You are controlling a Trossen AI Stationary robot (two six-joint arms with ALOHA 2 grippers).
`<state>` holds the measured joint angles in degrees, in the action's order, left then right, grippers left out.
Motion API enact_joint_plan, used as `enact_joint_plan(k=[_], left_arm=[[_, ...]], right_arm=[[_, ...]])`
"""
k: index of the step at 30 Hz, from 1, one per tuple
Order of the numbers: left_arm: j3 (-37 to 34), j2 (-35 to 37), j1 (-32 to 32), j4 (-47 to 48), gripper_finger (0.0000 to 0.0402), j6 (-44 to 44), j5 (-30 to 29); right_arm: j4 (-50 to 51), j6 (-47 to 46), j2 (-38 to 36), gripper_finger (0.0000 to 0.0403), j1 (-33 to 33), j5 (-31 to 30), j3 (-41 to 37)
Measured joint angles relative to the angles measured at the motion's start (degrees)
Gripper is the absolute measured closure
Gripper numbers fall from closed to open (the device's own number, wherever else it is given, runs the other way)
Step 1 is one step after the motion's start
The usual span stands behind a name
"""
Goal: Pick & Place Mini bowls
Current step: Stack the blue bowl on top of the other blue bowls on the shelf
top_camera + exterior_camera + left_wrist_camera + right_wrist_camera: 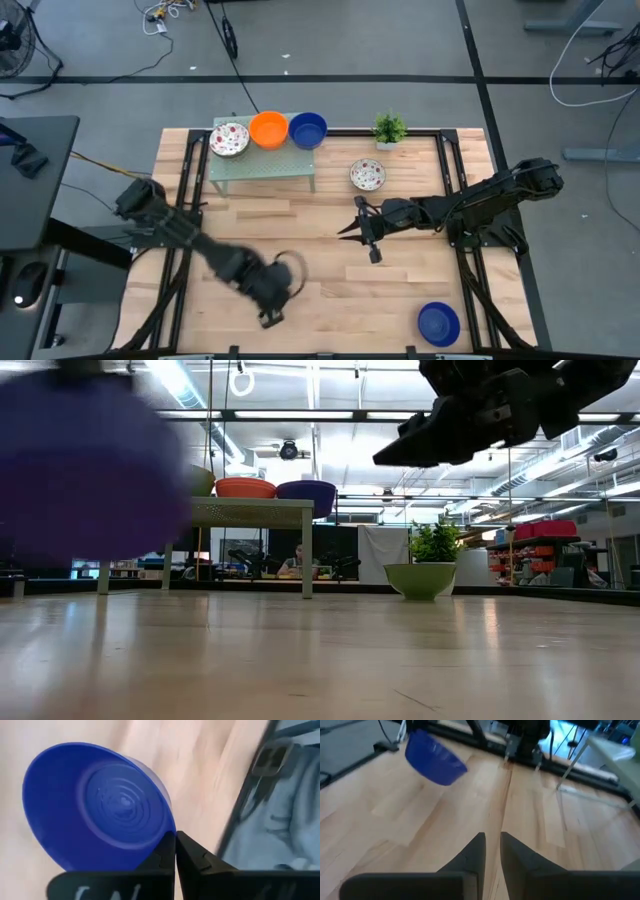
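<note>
My left gripper (pixel 272 300) is over the near-left part of the table, shut on a blue mini bowl (pixel 95 805). That bowl shows lifted and tilted in the right wrist view (pixel 435 757) and as a big blue blur in the low view (pixel 85 460). My right gripper (pixel 348 232) hovers above mid-table and points toward the table's left, its fingers (pixel 492 847) a narrow gap apart and holding nothing. A speckled bowl (pixel 229 139), an orange bowl (pixel 268 130) and a blue bowl (pixel 307 130) sit on a small green table (pixel 262 168). Another speckled bowl (pixel 367 175) and another blue bowl (pixel 438 322) rest on the wooden tabletop. My left gripper pinches the blue bowl's rim (pixel 162 837) between its two fingers, one inside the bowl and one outside. The bowl is lifted clear of the table and tilted, its hollow facing the wrist camera.
A small potted plant (pixel 389 128) stands at the far edge, right of the small green table. Black frame rails (pixel 452 180) run along the table's left and right sides. Bare wood lies between the two grippers and along the near edge.
</note>
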<state>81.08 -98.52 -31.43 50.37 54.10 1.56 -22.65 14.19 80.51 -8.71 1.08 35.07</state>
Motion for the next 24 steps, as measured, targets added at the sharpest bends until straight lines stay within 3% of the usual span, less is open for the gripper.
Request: enact_joint_plan(k=[7, 15, 19, 24], left_arm=[[11.98, 0.00, 15.26, 5.30, 0.0398, -34.88, -2.53], [26.33, 0.03, 30.73, 9.81, 0.0398, -65.86, -14.01], [28.16, 0.01, 37.75, 7.57, 0.0398, -80.33, -14.27], [27.42, 0.02, 46.48, 7.42, 0.0398, -89.32, -12.34]], right_arm=[[9.30, -4.54, 0.00, 0.0344, -0.02, 0.01, 0.00], [14.80, -12.42, 0.00, 0.0344, -0.96, 0.00, 0.00], [15.08, -14.04, 0.00, 0.0344, -2.56, 0.00, 0.00], [15.08, -15.82, 0.00, 0.0344, -4.37, -0.10, 0.00]])
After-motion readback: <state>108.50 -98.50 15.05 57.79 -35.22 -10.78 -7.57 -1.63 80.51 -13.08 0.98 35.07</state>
